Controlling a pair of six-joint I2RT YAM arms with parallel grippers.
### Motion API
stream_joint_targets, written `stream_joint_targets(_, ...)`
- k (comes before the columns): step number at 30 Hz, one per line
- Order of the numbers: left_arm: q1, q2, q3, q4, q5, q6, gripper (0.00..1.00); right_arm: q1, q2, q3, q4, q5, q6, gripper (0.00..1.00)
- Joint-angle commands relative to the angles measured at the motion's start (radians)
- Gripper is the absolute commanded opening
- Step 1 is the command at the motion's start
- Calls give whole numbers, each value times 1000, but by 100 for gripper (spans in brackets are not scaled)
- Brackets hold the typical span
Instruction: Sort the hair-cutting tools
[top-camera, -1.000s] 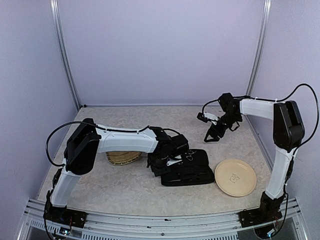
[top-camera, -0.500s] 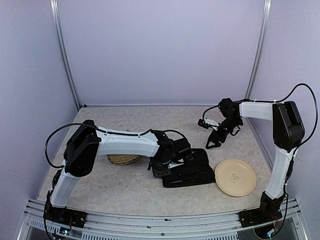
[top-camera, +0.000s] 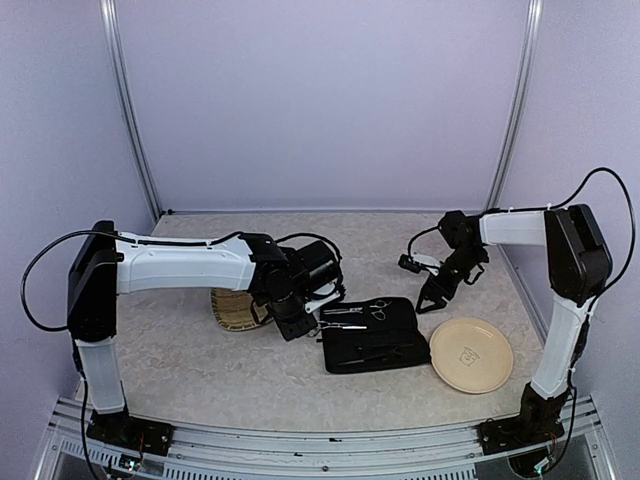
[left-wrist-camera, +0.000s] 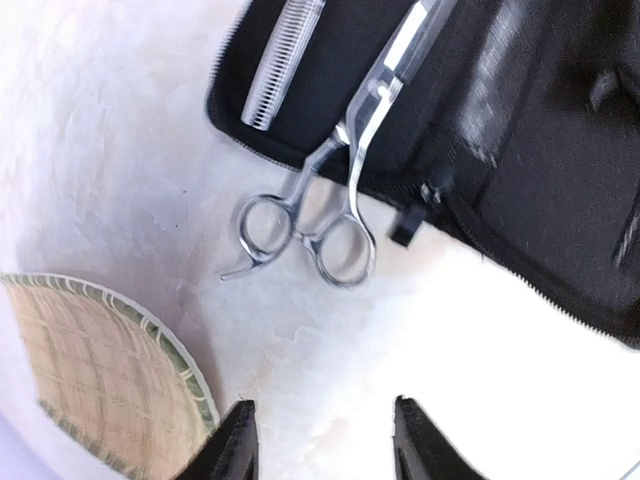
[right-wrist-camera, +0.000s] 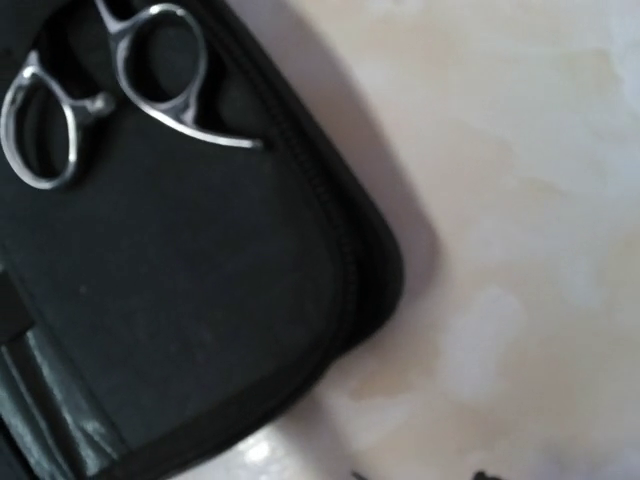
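Observation:
One pair of silver scissors (left-wrist-camera: 312, 235) lies with its blades on the open black case (left-wrist-camera: 560, 150) and its ring handles on the table; in the top view these scissors (top-camera: 343, 312) sit at the case's left end. A toothed silver blade (left-wrist-camera: 285, 62) lies beside them. A second pair's ring handles (right-wrist-camera: 100, 90) rest on the case (right-wrist-camera: 180, 300). My left gripper (left-wrist-camera: 325, 445) is open and empty, just short of the rings. My right gripper (right-wrist-camera: 420, 477) is open beyond the case's corner, only its tips showing. I cannot make out the black hair clips.
The woven bamboo tray (top-camera: 232, 312) lies left of the case, partly under my left wrist, and shows as the tray (left-wrist-camera: 90, 370) in the left wrist view. A round tan plate (top-camera: 470, 354) sits right of the case (top-camera: 372, 338).
My left gripper has opened and drawn back to the left off the case, leaving the scissors at its edge. My right gripper has come down slightly toward the case.

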Motion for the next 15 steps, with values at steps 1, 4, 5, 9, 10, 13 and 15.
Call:
stream_joint_targets(1, 63, -18, -23, 110, 145, -107, 36, 3, -39, -16, 0, -32, -6, 64)
stream_joint_targets(4, 84, -1, -31, 128, 138, -115, 25, 19, -35, -24, 8, -38, -10, 62)
stream_joint_targets(5, 98, 11, -28, 127, 139, -122, 23, 26, -33, -25, 10, -41, -10, 62)
stream_joint_targets(9, 141, 59, -3, 113, 130, -135, 14, 54, -18, -30, 14, -25, -10, 61)
stream_joint_targets(10, 146, 70, 3, 111, 136, -132, 11, 59, -15, -34, 18, -15, -10, 61)
stream_joint_targets(13, 149, 103, 14, 107, 153, -119, 6, 68, -6, -42, 24, 12, -10, 60)
stream_joint_targets(15, 147, 129, 20, 100, 159, -113, 4, 69, -5, -48, 29, 16, -10, 59)
